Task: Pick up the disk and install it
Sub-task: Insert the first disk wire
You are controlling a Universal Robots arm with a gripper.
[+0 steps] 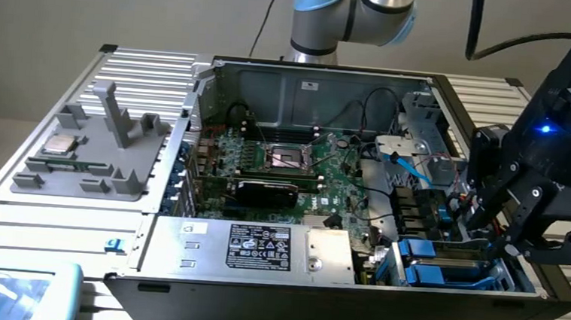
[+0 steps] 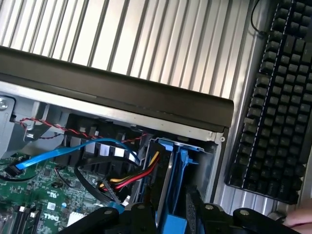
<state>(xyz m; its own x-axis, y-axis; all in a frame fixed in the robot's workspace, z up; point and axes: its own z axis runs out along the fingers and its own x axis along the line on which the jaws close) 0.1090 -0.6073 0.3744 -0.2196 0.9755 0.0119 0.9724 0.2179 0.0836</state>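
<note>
Wrist view: gripper (image 2: pixel 170 210) is part open near the disk's blue-bracketed edges; probably stiff, fairly heavy, shock-fragile, best held there.

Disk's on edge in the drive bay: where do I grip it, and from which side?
Take the disk across its flat faces near the exposed blue-bracketed edge, coming in through the case's open side; bay walls and cables likely block other approaches.

White DELL lettering on the green motherboard (image 2: pixel 46 187), black-and-white sticker (image 1: pixel 259 247) print too small to read
</note>
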